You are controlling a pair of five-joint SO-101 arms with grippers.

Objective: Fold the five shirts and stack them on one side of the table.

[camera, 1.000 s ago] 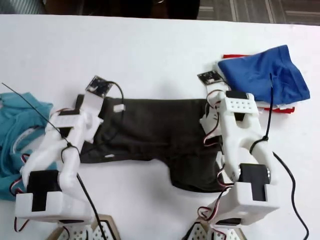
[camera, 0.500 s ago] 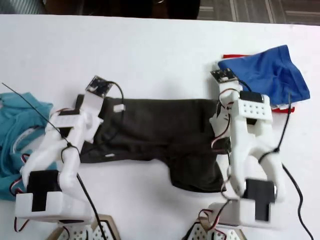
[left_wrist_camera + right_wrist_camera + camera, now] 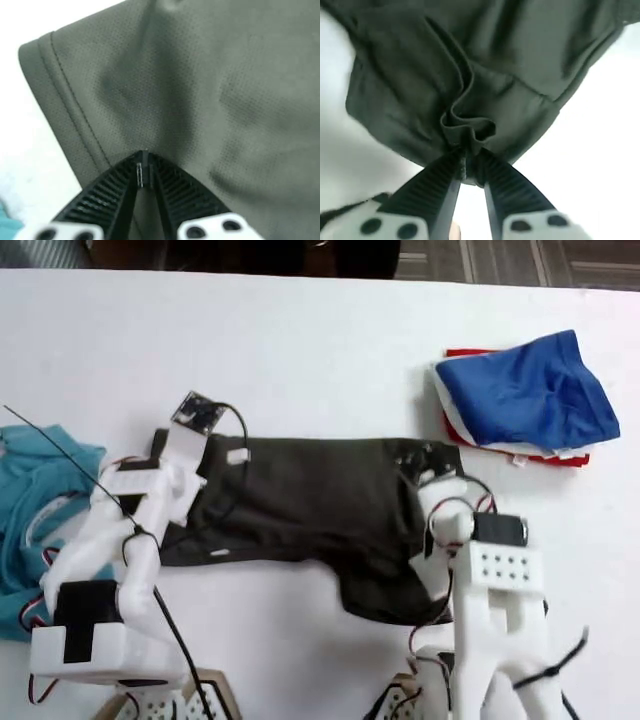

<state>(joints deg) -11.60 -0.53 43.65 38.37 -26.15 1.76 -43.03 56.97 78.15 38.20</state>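
Note:
A dark grey shirt (image 3: 310, 505) lies spread across the middle of the table. My left gripper (image 3: 205, 475) is shut on its left hem, and in the left wrist view the fingertips (image 3: 142, 170) pinch the fabric (image 3: 225, 90) just inside the stitched edge. At the shirt's right end my right gripper (image 3: 430, 480) is shut on a bunched fold (image 3: 467, 132) of the same shirt (image 3: 470, 65). A folded blue shirt (image 3: 525, 390) tops a red and white pile at the back right. A teal shirt (image 3: 40, 510) lies crumpled at the left edge.
The white table (image 3: 300, 350) is bare behind the dark shirt. Both arm bases stand at the front edge, with loose cables (image 3: 60, 445) trailing over the teal shirt.
The right arm has drawn back toward the front edge, and its gripper has come down from beside the blue shirt to the dark shirt's right end. The left arm has kept still.

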